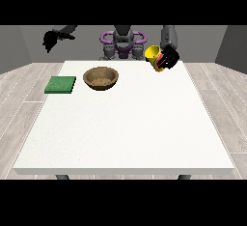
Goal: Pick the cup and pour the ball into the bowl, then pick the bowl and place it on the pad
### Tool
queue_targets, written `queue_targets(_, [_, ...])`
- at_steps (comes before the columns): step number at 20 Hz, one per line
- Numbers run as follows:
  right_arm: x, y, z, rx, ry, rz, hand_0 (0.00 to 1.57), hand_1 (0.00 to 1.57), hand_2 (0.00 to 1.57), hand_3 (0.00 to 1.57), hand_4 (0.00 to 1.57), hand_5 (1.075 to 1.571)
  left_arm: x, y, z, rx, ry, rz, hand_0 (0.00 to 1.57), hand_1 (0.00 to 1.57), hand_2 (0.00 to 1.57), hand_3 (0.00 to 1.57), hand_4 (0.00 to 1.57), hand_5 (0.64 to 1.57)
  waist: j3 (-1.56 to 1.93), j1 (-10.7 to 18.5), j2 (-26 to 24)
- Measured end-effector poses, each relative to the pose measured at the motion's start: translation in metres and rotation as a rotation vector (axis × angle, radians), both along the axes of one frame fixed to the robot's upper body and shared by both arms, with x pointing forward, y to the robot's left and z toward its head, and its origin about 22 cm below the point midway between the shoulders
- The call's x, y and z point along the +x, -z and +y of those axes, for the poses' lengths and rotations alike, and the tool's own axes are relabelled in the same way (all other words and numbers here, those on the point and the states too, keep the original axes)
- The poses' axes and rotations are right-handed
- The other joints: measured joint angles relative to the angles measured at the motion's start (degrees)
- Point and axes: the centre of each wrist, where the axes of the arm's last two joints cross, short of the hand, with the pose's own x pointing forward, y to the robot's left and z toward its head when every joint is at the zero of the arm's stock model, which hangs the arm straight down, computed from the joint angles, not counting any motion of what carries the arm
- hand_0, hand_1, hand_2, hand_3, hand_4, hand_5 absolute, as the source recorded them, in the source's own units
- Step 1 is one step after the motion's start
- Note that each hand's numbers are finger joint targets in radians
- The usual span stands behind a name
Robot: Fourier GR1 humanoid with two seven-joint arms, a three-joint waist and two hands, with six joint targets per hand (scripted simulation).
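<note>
bowl (101, 78) and pad (61, 85) near table's (125, 133) far edge, wide bare tabletop nearer the camera

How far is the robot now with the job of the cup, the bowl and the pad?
Done: the yellow cup is off the table, held tilted by the hand at the view's right. In hand: carrying it toward the brown bowl; whether the ball is in the cup or bowl cannot be seen. Left: pouring, then moving the bowl onto the green pad, which it sits beside. The other hand hangs raised.

The robot (122, 44) is showing a gray body with purple rings, gray arms and black hands (170, 58).
</note>
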Motion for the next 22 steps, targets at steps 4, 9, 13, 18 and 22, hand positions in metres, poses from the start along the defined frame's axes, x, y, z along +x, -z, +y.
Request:
queue_targets(4, [-0.001, 0.005, -0.007, 0.006, 0.003, 0.009, 0.00, 0.00, 0.00, 0.00, 0.00, 1.569, 0.011, -0.015, -0.020, 0.071, -0.009, 0.019, 1.49, 1.49, 1.57, 1.57, 1.57, 1.273, -0.07, 0.4, -0.3])
queue_targets(9, [-0.007, 0.016, -0.014, 0.019, 0.022, 0.027, 0.00, 0.00, 0.00, 0.00, 0.00, 1.570, 0.016, -0.022, -0.049, 0.172, -0.009, 0.044, 1.50, 1.50, 1.57, 1.57, 1.51, 1.244, -0.08, 1.2, -1.9])
queue_targets(13, [-0.008, 0.019, -0.018, 0.018, 0.001, 0.039, 0.00, 0.00, 0.00, 0.00, 0.00, 1.570, 0.023, -0.029, -0.078, 0.314, -0.027, 0.034, 1.56, 1.56, 1.57, 1.57, 1.57, 1.207, -0.06, 0.2, -2.7])
queue_targets(18, [-0.009, 0.019, -0.028, 0.025, -0.003, 0.065, 0.00, 0.00, 0.00, 0.00, 0.00, 1.571, 0.029, -0.040, -0.114, 0.559, -0.003, 0.006, 1.51, 1.51, 1.57, 1.57, 1.41, 1.378, -0.02, -0.4, -4.8])
queue_targets(22, [-0.011, 0.023, -0.033, 0.023, -0.002, 0.065, 0.00, 0.00, 0.00, 0.00, 0.00, 1.571, 0.026, -0.041, -0.154, 0.773, 0.066, -0.023, 1.48, 1.48, 1.57, 1.57, 1.57, 1.098, 0.03, -0.6, -4.9])
